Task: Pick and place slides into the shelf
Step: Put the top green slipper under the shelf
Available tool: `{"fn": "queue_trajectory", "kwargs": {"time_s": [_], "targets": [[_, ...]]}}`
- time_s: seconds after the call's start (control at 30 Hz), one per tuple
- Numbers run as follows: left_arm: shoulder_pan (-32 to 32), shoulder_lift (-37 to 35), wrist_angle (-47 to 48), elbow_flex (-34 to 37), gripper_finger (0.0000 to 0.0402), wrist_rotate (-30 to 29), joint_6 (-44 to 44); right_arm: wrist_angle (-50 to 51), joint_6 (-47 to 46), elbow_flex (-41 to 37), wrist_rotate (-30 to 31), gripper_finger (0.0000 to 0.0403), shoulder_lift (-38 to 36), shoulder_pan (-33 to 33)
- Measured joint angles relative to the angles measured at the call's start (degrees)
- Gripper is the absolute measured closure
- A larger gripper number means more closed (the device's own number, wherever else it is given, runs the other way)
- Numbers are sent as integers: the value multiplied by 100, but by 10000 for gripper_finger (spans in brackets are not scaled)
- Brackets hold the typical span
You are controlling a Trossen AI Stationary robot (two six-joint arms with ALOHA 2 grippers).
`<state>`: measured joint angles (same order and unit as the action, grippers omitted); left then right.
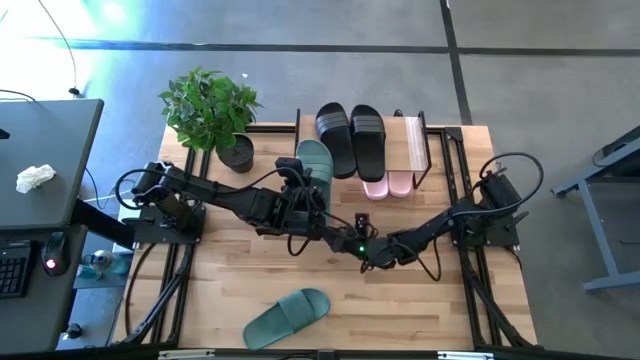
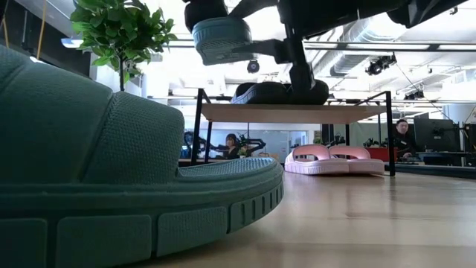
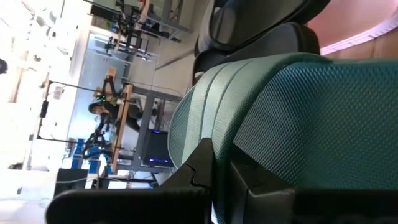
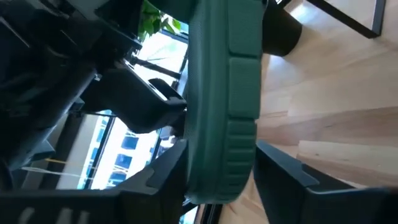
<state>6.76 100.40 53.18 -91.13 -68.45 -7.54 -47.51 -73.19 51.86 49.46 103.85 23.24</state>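
A dark green slide [image 1: 315,165] hangs in the air over the middle of the table, left of the shelf [image 1: 416,145]. It shows high up in the low view [image 2: 222,37]. My left gripper [image 3: 236,180] is shut on it, reaching in from the table's left. My right gripper [image 4: 221,168] comes level from the near right and is open. Its fingers stand on either side of the slide's near end [image 4: 217,180], and a gap shows beside one finger [image 4: 280,168]. A second green slide [image 1: 287,318] lies flat on its sole by the table's near edge. My left gripper pinches the green slide's wide strap [image 3: 249,143] between its two fingers, coming slanting down from the table's left. The fingers themselves hide the exact spot. The slide is lifted clear of the table and lies roughly level, sole down.
Two black slides [image 1: 350,138] sit on the shelf's top board and two pink slides [image 1: 387,185] stand under it. A potted plant [image 1: 212,110] stands at the far left corner. A desk [image 1: 45,160] adjoins the table's left. People [image 2: 230,145] sit in the room beyond.
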Motion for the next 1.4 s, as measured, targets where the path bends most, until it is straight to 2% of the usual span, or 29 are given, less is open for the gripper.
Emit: {"fn": "queue_trajectory", "kwargs": {"time_s": [0.2, 0.4, 0.63, 0.83, 0.93, 1.07, 1.17, 1.3, 1.4], "targets": [[-2, 0, 1, 2, 397, 79, -5, 5, 24, 2, 287, 300, 1, 3], [-4, 0, 36, 0, 368, 443, -119, 26, 162, 2, 311, 367, 9, 13], [162, -77, 120, 0, 324, 519, -171, 20, 386, 2, 327, 367, 9, 9], [482, -382, 294, 4, 269, 588, -176, 27, 469, -24, 201, 367, -2, 2], [652, -611, 405, 2, 239, 611, -169, 219, 465, -29, -216, 367, -32, -3], [859, -953, 585, 2, 203, 683, -165, 627, 225, -26, -1420, 367, -109, 19], [1009, -1203, 729, 2, 184, 749, -107, 1129, -286, -24, -1973, 368, -189, 170], [1177, -1474, 931, 2, 173, 835, 56, 1778, -1073, -24, -2479, 368, -223, 459], [1252, -1608, 1083, 2, 175, 914, 167, 1962, -1546, -24, -2558, 368, -229, 698]]}}
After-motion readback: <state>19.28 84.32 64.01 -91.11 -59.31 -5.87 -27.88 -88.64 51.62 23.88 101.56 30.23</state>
